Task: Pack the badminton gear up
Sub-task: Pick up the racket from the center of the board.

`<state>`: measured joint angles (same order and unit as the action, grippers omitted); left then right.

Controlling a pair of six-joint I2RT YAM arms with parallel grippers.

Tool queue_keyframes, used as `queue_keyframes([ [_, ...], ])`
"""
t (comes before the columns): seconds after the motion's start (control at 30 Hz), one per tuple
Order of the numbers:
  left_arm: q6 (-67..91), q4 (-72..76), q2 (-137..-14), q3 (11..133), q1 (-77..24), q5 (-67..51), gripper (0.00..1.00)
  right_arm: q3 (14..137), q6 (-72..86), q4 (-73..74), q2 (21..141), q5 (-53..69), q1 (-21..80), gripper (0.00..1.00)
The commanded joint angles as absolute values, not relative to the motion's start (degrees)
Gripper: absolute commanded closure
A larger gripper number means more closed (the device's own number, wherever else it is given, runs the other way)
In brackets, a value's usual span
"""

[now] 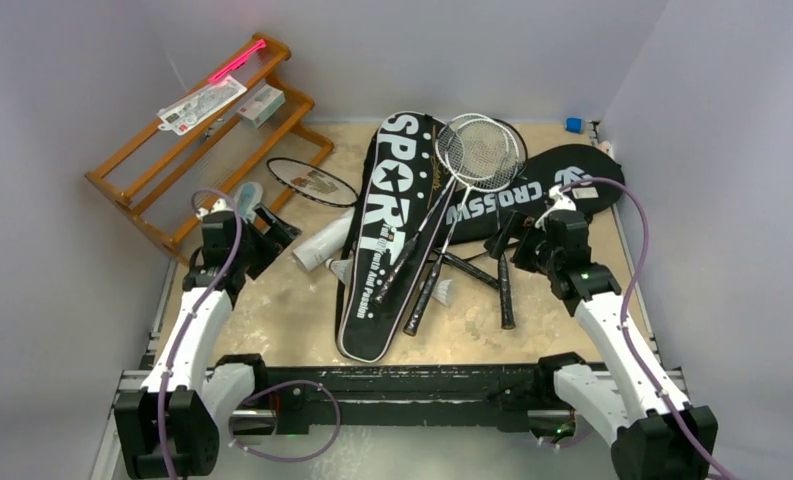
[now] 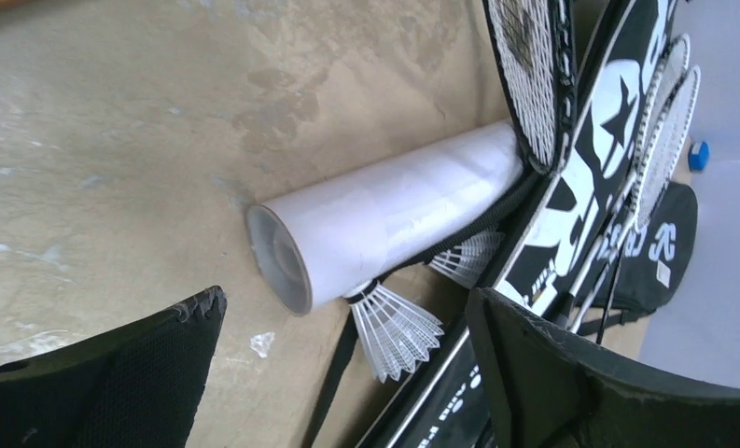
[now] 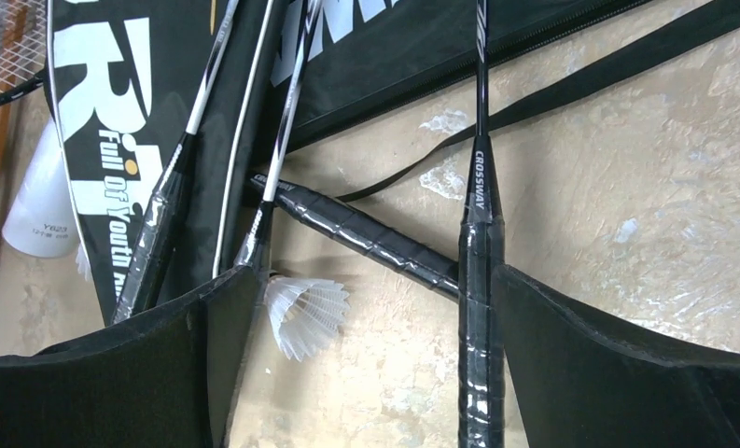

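Both arms hang low over the table [image 1: 272, 320], each aimed at its own share of the badminton gear; nothing is packed yet. The left gripper [image 1: 272, 224] has its jaws spread wide and holds nothing; its wrist view looks at the open mouth of the white tube [image 2: 394, 219], which lies on its side with its far end tucked against the edge of the SPORT bag [image 1: 387, 230]; that pose suits a grasp across the tube's round body, or a reach for the shuttlecock [image 2: 394, 331] lying loose just beside the mouth, with a second one [image 2: 464, 263] behind it against the bag. The right gripper [image 1: 505, 243] is likewise spread and empty; its fingers [image 3: 618, 373] straddle the black handle [image 3: 481, 308] of one racket, which lies flat close along one pad, though whether it touches cannot be told; closing there would likely pinch the wrapped grip, the sturdiest part to lift by. The other rackets [image 1: 472, 155] lie crossed over the SPORT bag and the CROSSWAY bag [image 1: 562, 185], handles fanned towards the arms, so they probably must come off before either bag can take them; one more racket [image 1: 312, 182] lies apart beside the orange rack [image 1: 105, 185]; a third shuttlecock [image 3: 305, 313] sits between the handles.
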<state>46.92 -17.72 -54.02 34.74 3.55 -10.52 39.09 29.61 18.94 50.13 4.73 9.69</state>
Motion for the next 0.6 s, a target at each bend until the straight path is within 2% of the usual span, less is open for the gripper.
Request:
queue_keyframes([
  [0.0,48.5,-13.1,-54.3,34.0,-0.8,-12.8,0.00,41.1,29.4,15.9,52.1,7.2,9.6,0.01],
  [0.13,45.9,-13.7,-55.1,36.4,-9.2,-7.8,0.00,42.2,30.1,12.9,55.4,7.4,9.6,0.01],
  [0.4,40.2,-1.5,-56.0,35.8,-19.3,-15.7,0.01,46.5,31.7,8.0,65.3,16.5,9.7,0.08],
  [0.57,37.6,2.1,-58.0,36.4,-27.8,-13.1,0.02,47.7,31.8,5.5,67.5,21.1,9.8,0.06],
])
